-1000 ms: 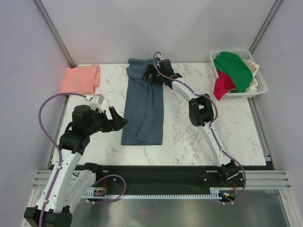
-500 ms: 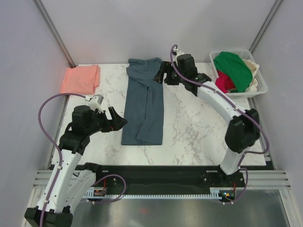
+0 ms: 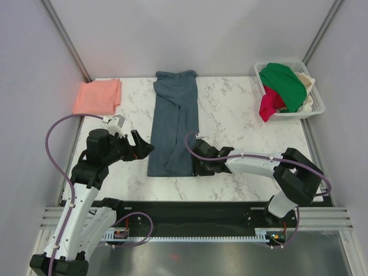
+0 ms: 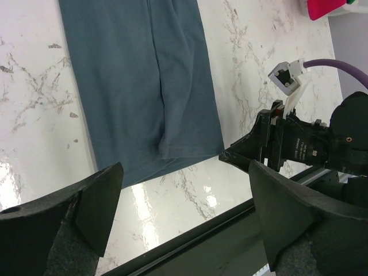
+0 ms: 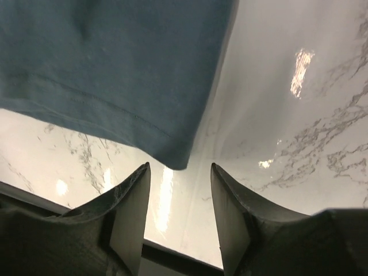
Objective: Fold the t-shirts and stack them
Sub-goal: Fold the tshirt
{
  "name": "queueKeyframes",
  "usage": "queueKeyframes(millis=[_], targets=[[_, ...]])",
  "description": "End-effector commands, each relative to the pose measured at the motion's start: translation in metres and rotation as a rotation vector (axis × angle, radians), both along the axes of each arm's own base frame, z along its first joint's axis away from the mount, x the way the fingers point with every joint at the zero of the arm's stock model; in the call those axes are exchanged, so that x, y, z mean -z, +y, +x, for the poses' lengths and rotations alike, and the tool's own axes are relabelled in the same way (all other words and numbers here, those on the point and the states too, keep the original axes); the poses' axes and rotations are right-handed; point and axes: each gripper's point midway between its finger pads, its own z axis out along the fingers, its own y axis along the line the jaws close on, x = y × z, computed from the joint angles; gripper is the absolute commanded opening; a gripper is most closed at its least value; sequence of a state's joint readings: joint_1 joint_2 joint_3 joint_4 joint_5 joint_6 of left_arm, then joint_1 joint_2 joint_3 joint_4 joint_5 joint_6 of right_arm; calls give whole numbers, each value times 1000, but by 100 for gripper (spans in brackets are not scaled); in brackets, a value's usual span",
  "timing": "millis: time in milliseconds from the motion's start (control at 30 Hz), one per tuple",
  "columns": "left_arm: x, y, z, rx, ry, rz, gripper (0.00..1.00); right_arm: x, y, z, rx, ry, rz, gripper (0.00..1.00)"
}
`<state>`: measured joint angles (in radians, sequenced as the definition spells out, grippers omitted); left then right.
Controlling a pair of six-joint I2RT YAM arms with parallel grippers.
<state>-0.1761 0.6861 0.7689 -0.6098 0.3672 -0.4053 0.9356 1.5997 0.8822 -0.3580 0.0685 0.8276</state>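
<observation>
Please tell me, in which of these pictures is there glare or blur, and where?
Top external: even light, sharp, no strong glare. Left wrist: white reflections on the marble table below the slate-blue t-shirt; the near fingers look soft. Right wrist: bright streaks on the marble, its fingers soft too.

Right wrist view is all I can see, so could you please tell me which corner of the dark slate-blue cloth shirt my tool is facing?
Observer: The right tool is closing at the near right corner of the dark slate-blue cloth t-shirt, which is folded into a long narrow strip.
Operator: Thank you. Where is the other arm?
Observer: The left tool hovers open beside the strip's near left edge.
Operator: And is there a stack yet?
Observer: Not yet. A folded salmon-pink cloth t-shirt lies alone at the far left corner of the white marble table.
</observation>
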Motion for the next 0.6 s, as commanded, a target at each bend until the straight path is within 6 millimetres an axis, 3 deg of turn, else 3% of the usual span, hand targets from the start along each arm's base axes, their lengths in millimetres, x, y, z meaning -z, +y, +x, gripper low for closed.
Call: queueKeyframes(millis=[0,267,367,433,467,533,567], targets=[[-7,3,6,9,-61,28,97,-5,4,18,121,-76,23,52],[-5,3,6,5,-54,31,97,8,6,27,137,-88,-11,50],[-3,4,7,3,-47,34,97,12,7,26,132,-84,-20,34],[2,7,9,-22,-25,44,96,9,2,26,148,-91,-21,5],[4,9,10,-35,-12,51,94,12,-5,22,157,-87,-34,0],[14,17,9,-99,60,79,89,3,-13,19,189,-105,-9,0],[17,13,3,-98,96,98,87,11,-26,10,195,-92,-24,0]])
